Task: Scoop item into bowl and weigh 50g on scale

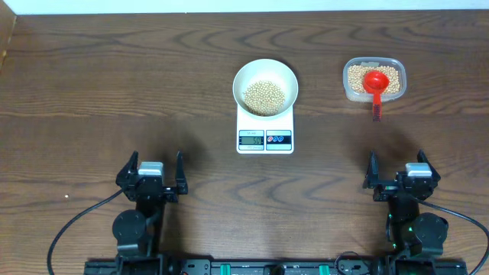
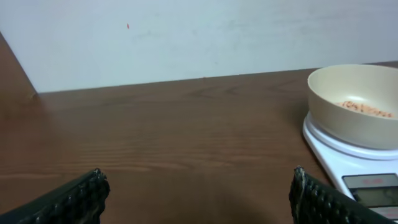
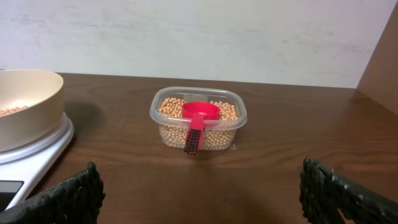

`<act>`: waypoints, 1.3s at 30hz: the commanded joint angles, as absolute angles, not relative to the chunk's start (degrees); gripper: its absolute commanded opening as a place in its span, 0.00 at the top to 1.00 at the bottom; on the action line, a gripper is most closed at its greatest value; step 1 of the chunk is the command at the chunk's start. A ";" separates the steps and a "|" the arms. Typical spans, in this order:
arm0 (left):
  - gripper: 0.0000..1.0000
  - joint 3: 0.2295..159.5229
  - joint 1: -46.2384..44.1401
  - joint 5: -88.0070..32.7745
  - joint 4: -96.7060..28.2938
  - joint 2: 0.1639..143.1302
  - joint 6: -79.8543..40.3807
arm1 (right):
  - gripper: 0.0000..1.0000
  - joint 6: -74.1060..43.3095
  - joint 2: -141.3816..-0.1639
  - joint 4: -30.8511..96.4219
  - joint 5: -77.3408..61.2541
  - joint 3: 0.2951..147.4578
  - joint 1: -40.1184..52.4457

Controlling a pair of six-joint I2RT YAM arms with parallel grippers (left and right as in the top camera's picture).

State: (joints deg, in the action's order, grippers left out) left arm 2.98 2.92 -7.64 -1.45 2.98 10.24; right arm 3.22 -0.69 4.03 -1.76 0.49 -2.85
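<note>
I think I should read the small white rectangular scale (image 1: 265, 130) first, then add only a little with the red plastic scoop (image 1: 375, 82) from the clear plastic tub (image 1: 348, 82) right of it. The round white bowl (image 1: 238, 80) on the scale holds small tan beans (image 1: 264, 96). My left gripper (image 1: 155, 162) and right gripper (image 1: 397, 164) are raised above the table before it, wide open, empty.

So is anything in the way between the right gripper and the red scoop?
No, nothing visible. Only bare table lies between the open right gripper and the clear tub, and the red scoop rests on the beans with its handle over the near rim.
</note>
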 commanded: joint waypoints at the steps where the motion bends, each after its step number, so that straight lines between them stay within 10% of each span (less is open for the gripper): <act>1: 0.05 1.43 3.20 -8.38 -0.99 0.54 13.06 | 0.01 3.27 -0.32 4.12 -2.26 0.30 -2.57; 39: 0.05 0.23 3.20 -8.16 -3.36 0.30 12.19 | 0.01 3.27 -0.32 4.12 -2.26 0.30 -2.57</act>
State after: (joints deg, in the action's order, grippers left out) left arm 1.30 2.92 -7.40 -1.52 0.62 12.05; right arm 3.22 -0.69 4.03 -1.76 0.47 -2.85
